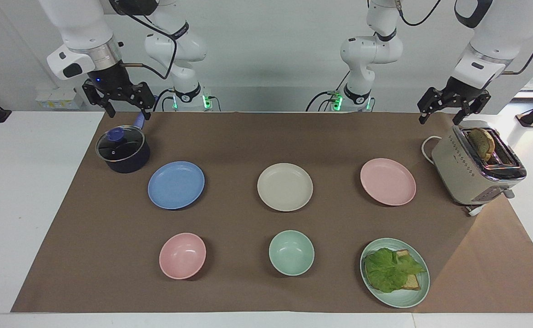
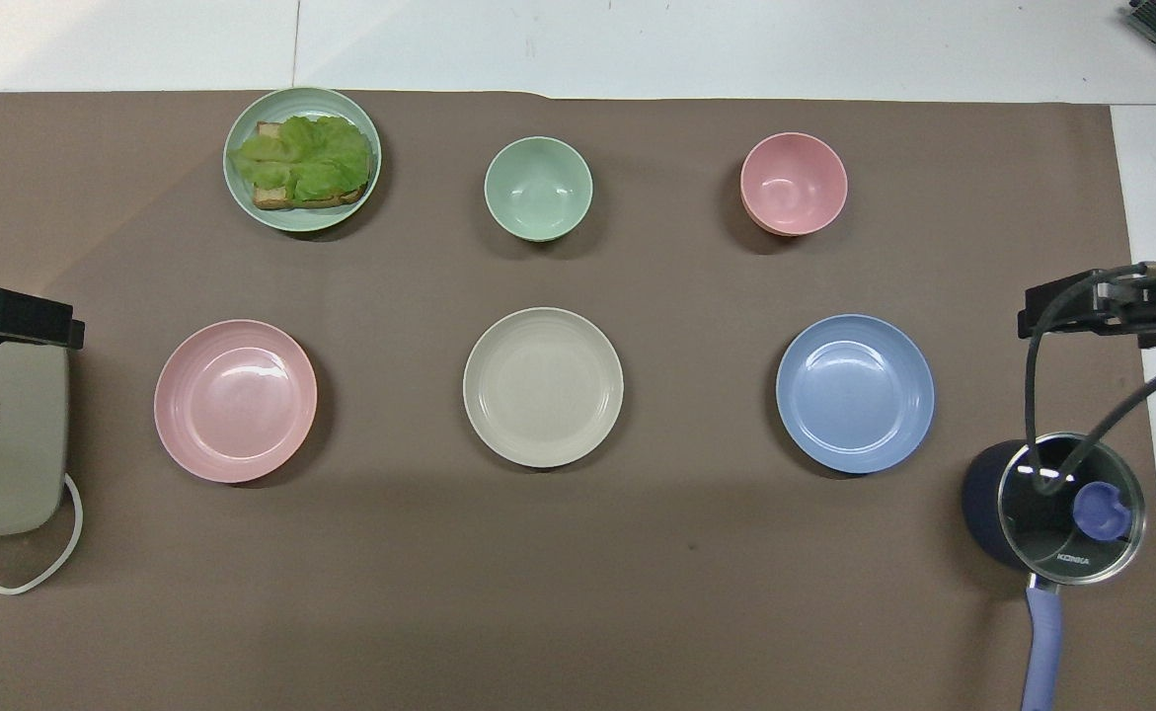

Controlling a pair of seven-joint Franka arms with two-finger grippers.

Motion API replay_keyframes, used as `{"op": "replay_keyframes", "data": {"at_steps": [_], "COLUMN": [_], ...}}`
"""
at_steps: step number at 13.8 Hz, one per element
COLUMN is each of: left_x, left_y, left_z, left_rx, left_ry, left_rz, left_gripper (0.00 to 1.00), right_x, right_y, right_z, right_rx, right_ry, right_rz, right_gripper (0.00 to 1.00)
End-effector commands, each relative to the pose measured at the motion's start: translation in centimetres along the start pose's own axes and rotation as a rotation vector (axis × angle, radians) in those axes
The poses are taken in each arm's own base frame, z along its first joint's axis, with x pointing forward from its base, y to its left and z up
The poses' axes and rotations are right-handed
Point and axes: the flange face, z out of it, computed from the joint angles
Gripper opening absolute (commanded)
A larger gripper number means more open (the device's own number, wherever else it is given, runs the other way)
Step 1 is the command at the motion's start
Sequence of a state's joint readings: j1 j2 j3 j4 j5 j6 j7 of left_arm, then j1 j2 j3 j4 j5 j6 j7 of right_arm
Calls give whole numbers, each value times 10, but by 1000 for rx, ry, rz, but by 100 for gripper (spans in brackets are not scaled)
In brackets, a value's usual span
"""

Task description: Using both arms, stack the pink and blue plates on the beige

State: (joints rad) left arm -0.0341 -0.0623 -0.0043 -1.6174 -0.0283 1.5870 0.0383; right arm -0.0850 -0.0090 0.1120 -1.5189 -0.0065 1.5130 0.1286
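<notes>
Beige plate (image 1: 285, 187) between pink plate (image 1: 388, 181) and blue plate (image 1: 176, 185); both grippers — left gripper (image 1: 446, 115), right gripper (image 1: 127, 109) — wide, empty.

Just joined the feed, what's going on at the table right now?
Nothing is being handled yet. The pink plate, beige plate and blue plate lie apart in a row, the beige one in the middle with nothing stacked on it. The left gripper hangs open over the toaster, at the pink plate's end. The right gripper hangs open near the lidded pot, at the blue plate's end. Neither holds anything.
</notes>
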Motion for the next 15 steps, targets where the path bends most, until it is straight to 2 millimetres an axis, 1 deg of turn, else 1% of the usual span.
{"op": "replay_keyframes", "data": {"at_steps": [1,10,11,13,14,15], "left_x": [-4,-3,-3,-5,-5,-5], "left_y": [-1,-1,-4,-23,-25,-26], "left_z": [-5,-5,-6,-2,2,13], "left_rx": [10,10,11,-9,-16,-17], "left_ry": [-8,0,0,-4,-11,-31], "left_rz": [-1,-1,-10,-50,-57,-58], "left_gripper": [100,100,100,100,100,100], "right_x": [-4,-3,-3,-3,-2,-2], "right_y": [1,5,6,8,8,8], "right_z": [-3,-3,-3,-3,-3,-3], "right_rx": [13,15,15,15,13,15], "right_ry": [0,0,0,-2,0,0], "right_rz": [0,5,9,12,14,14], "right_gripper": [100,100,100,100,100,100]}}
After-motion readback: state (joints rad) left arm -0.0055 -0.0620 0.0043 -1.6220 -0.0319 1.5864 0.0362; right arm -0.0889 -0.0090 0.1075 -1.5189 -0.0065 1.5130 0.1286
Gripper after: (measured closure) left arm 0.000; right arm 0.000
